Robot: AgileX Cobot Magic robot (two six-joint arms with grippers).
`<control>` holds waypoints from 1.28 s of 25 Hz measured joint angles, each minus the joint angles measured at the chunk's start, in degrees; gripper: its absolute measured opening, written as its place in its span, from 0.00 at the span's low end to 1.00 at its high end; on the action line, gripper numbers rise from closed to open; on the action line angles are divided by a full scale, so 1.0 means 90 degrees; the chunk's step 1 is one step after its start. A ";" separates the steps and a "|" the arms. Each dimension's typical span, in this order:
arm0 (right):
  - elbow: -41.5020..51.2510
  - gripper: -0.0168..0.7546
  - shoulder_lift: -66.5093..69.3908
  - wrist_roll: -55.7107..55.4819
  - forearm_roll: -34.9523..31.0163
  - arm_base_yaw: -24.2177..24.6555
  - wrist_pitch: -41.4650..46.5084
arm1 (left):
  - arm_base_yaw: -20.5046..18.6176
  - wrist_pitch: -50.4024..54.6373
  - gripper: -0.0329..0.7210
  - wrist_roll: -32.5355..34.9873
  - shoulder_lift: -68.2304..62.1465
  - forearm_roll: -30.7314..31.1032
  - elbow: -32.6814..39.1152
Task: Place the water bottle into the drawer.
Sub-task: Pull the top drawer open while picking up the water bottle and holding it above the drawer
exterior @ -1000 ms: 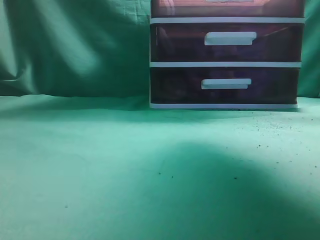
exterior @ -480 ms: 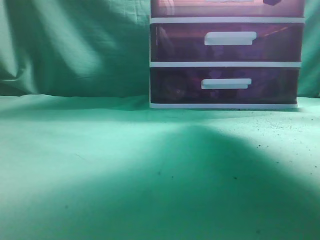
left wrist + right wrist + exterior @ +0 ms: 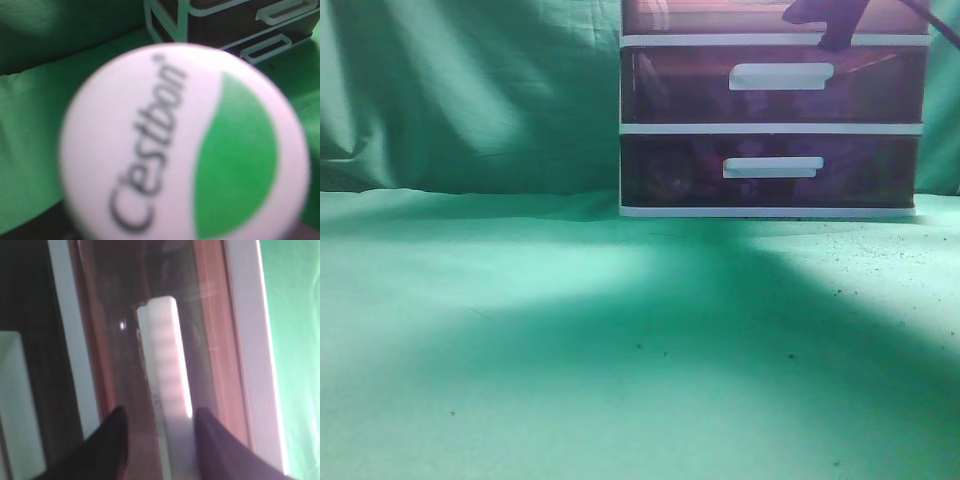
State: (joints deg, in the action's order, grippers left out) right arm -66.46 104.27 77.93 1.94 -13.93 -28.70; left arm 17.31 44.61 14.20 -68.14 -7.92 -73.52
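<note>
The water bottle's white and green "C'estbon" cap [image 3: 185, 145] fills the left wrist view, very close and blurred. My left gripper's fingers are hidden behind it; it appears shut on the water bottle, and neither shows in the exterior view. The drawer unit [image 3: 770, 128] has dark translucent drawers, white frames and white handles. My right gripper [image 3: 160, 415] is open at the top drawer [image 3: 720, 18], with a finger on each side of that drawer's white handle [image 3: 167, 365]. It shows as a dark shape at the top edge of the exterior view [image 3: 825, 22].
The unit stands at the back right on a green cloth [image 3: 520, 330], which also hangs as a backdrop [image 3: 470, 90]. The middle drawer [image 3: 780, 77] and bottom drawer [image 3: 770, 168] are shut. The left wrist view shows the unit's lower drawers [image 3: 225, 20] at top right.
My right gripper has come down into the exterior view at the top drawer front. The arm's shadow has spread wider across the cloth.
</note>
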 joint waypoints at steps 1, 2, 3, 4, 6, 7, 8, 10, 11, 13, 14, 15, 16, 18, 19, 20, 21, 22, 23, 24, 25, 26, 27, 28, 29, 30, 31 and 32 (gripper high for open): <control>-0.0012 0.38 0.0031 0.0000 0.0000 0.0000 -0.0078 | 0.0000 0.0000 0.49 0.0000 0.0000 0.0000 0.0000; -0.0019 0.32 0.0048 0.0000 0.0000 0.0000 -0.0179 | 0.0000 0.0000 0.49 0.0000 0.0000 0.0010 0.0000; -0.0026 0.25 0.0048 0.0000 0.0000 0.0000 -0.0282 | 0.0000 0.0000 0.49 0.0000 0.0000 0.0010 0.0000; -0.0026 0.20 0.0048 0.0000 0.0013 0.0000 -0.0347 | 0.0000 0.0012 0.49 0.0000 0.0000 0.0010 0.0000; -0.0026 0.16 0.0048 0.0240 0.0152 0.0000 -0.0347 | 0.0000 0.0024 0.49 0.0000 0.0000 0.0010 0.0000; -0.0026 0.16 0.0048 0.0305 0.0178 0.0000 -0.0347 | 0.0000 0.0024 0.49 0.0000 0.0000 0.0010 0.0000; -0.0026 0.16 0.0048 0.0331 0.0184 0.0000 -0.0325 | 0.0000 0.0024 0.49 0.0000 0.0000 0.0023 0.0000; -0.0026 0.16 -0.0005 0.0349 0.0194 0.0000 -0.0238 | 0.0000 0.0037 0.49 0.0000 0.0000 0.0065 0.0000; 0.0026 0.16 -0.0060 0.0383 0.0194 0.0000 -0.0225 | 0.0000 0.0049 0.49 0.0000 0.0000 0.0075 0.0000; 0.0237 0.16 -0.0237 0.0453 0.0194 0.0000 -0.0195 | 0.0000 0.0049 0.49 0.0000 0.0000 0.0095 0.0000; 0.0365 0.16 -0.0362 0.0453 0.0194 0.0000 -0.0195 | 0.0000 0.0049 0.49 0.0000 0.0000 0.0095 0.0000; 0.0549 0.16 -0.0487 0.0453 0.0226 0.0000 -0.0185 | 0.0000 0.0049 0.49 0.0000 0.0000 0.0095 0.0000; 0.0754 0.16 -0.0652 0.0453 0.0258 0.0000 -0.0185 | 0.0000 0.0049 0.49 0.0000 0.0000 0.0095 0.0000; 0.1165 0.16 -0.0976 0.0453 0.0333 0.0000 -0.0208 | 0.0000 0.0049 0.49 0.0000 0.0000 0.0095 0.0000; 0.1361 0.16 -0.1134 0.0453 0.0363 0.0000 -0.0234 | 0.0000 0.0049 0.49 0.0000 0.0000 0.0105 0.0000; 0.1627 0.16 -0.1348 0.0453 0.0385 0.0000 -0.0238 | 0.0000 0.0049 0.49 0.0000 0.0000 0.0105 0.0000; 0.1805 0.16 -0.1516 0.0441 0.0388 0.0000 -0.0265 | 0.0000 0.0049 0.49 0.0000 0.0000 0.0105 0.0000; 0.2003 0.16 -0.1645 0.0441 0.0388 0.0000 -0.0292 | 0.0000 0.0049 0.49 0.0000 0.0000 0.0105 0.0000; 0.2183 0.16 -0.1789 0.0430 0.0423 0.0000 -0.0306 | 0.0000 0.0049 0.49 0.0000 0.0000 0.0105 0.0000; 0.2340 0.16 -0.1937 0.0430 0.0436 0.0000 -0.0318 | 0.0000 0.0049 0.49 0.0000 0.0000 0.0105 0.0000; 0.2428 0.16 -0.2029 0.0430 0.0462 0.0000 -0.0305 | 0.0000 0.0049 0.49 0.0000 0.0000 0.0105 0.0000; 0.2489 0.16 -0.2086 0.0416 0.0476 0.0000 -0.0291 | 0.0000 0.0049 0.49 0.0000 0.0000 0.0105 0.0000; 0.2508 0.16 -0.2099 0.0416 0.0473 0.0000 -0.0291 | 0.0004 0.0049 0.49 0.0000 0.0000 0.0105 0.0000; 0.2518 0.16 -0.2105 0.0404 0.0473 0.0000 -0.0291 | 0.0014 0.0049 0.49 0.0000 0.0000 0.0105 0.0000; 0.2518 0.16 -0.2105 0.0404 0.0473 0.0000 -0.0303 | 0.0014 0.0049 0.49 0.0000 0.0000 0.0105 0.0000; 0.2518 0.16 -0.2105 0.0404 0.0473 0.0000 -0.0303 | 0.0014 0.0049 0.49 0.0000 0.0000 0.0094 0.0000; 0.2530 0.16 -0.2115 0.0404 0.0473 0.0000 -0.0303 | 0.0014 0.0049 0.49 0.0000 0.0000 0.0080 0.0000; 0.2548 0.16 -0.2150 0.0404 0.0473 0.0000 -0.0290 | 0.0014 0.0049 0.49 0.0000 0.0000 0.0071 0.0000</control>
State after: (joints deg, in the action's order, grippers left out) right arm -43.53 84.92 81.57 6.19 -13.93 -31.31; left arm 17.44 45.05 14.20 -68.14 -7.29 -73.52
